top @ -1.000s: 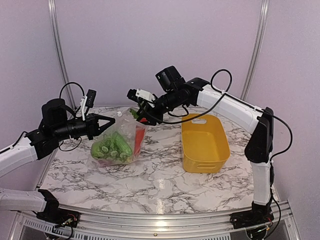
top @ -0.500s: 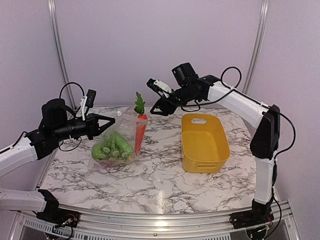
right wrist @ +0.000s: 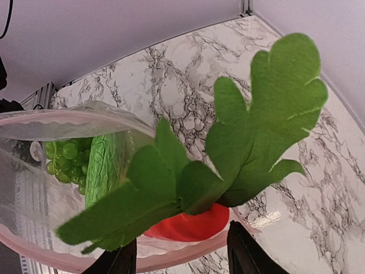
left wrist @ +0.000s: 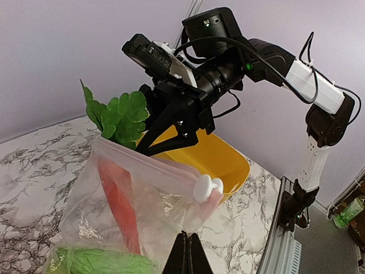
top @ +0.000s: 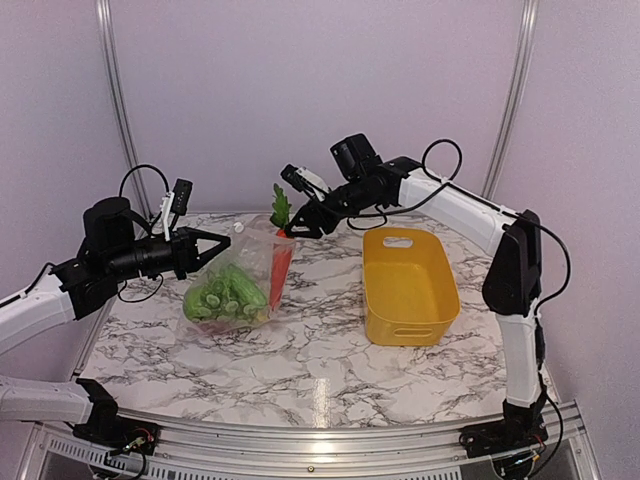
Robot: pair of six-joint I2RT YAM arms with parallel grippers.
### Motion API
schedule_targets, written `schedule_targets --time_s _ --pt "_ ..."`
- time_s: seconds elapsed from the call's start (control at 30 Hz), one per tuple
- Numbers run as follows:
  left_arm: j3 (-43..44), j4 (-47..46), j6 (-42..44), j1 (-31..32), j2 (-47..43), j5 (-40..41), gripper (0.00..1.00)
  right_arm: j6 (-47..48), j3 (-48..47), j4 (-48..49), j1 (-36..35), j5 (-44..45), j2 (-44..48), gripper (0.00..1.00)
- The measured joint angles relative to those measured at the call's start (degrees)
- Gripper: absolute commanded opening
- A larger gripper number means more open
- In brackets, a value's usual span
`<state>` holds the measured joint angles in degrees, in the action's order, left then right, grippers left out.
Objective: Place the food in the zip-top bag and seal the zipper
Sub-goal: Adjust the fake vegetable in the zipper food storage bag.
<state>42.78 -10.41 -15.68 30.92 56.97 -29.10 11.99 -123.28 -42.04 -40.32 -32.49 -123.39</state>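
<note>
Nearly all loading is done, sealing is not.

Your left gripper (top: 214, 243) is closed tight, pinching the mouth edge of the zip-top bag (top: 243, 285) and holding that corner up. The bag hangs right off its fingertips and bulges away from them.

Your right gripper (top: 295, 228) has its jaws parted about halfway and holds nothing. The carrot (top: 279, 266) stands upright in the bag directly below and in front of those jaws. Its leaves (top: 280, 207) are just beside the fingertips, and I can't tell whether they touch.

Green food (top: 222, 293) lies at the bag bottom, below and beyond the left fingertips: grapes and a ribbed green piece, going by the right wrist view. No food shows in the yellow basket (top: 405, 325), well off to the side of the right gripper, or loose on the table (top: 320, 375).

Left to do, by my read:
- The carrot top and leaves poke out above the mouth. Push or tip them fully inside.
- The zipper (left wrist: 149, 163) gapes open with the white slider (left wrist: 207, 186) parked at the end nearer the left jaws. Run it shut.
</note>
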Motion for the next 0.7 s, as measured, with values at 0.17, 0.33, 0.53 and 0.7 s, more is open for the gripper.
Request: schedule_targets --time_s 0.17,0.33,0.53,0.7 --pt "0.00 0.00 -0.39 0.00 0.00 -0.02 0.00 -2.03 0.00 0.00 -0.04 -0.13 -2.10 0.55" --pt "0.00 0.00 -0.87 0.11 0.02 0.00 0.00 -4.61 0.00 0.04 -0.07 -1.09 -4.59 0.57" --pt "-0.28 -0.07 -1.42 0.17 0.15 -0.04 0.00 -7.48 -0.44 0.90 -0.26 -4.70 -6.40 0.64" --pt "-0.46 -0.24 -1.55 0.22 0.26 -0.22 0.00 -9.66 -1.49 2.71 -0.52 -12.07 -7.69 0.62"
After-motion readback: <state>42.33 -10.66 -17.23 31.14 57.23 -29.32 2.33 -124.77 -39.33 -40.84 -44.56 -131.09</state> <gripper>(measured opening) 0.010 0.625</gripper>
